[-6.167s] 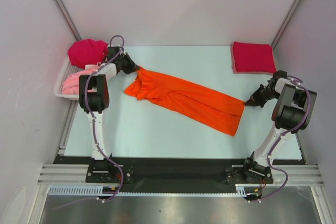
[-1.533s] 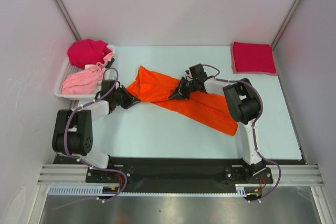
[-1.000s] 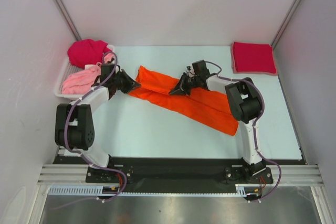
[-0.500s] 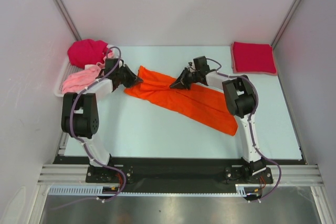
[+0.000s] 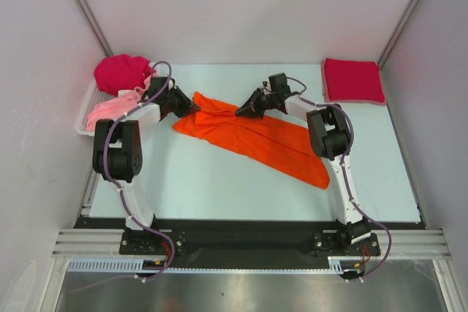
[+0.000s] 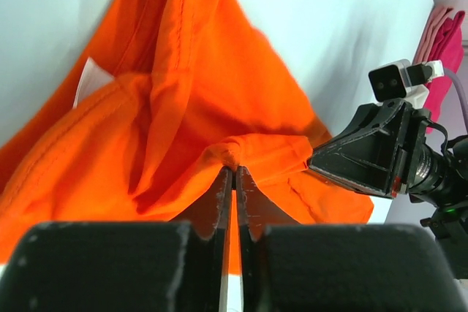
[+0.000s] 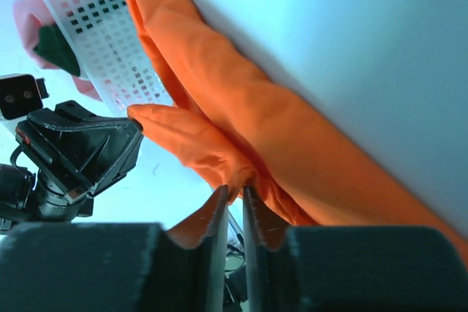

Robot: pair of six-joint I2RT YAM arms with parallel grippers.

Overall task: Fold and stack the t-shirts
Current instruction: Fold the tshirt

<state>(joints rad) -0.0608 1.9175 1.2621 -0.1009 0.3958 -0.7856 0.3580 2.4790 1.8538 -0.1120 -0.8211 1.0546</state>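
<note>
Right now both pairs of jaws are pinching the orange t-shirt [image 5: 252, 137], barely parted: left jaws gripping its left end, right jaws bunching its far edge.

The left arm [image 5: 117, 153] rises from the near edge of the desk and bends toward the far left corner. Its pincer [image 5: 191, 106] lies low and points right. The right arm [image 5: 333, 137] reaches toward the middle of the far edge, and its pincer [image 5: 238, 112] points left. The fingers of each pincer are almost together, nipping a fold of the orange t-shirt [image 5: 267, 142].
</note>
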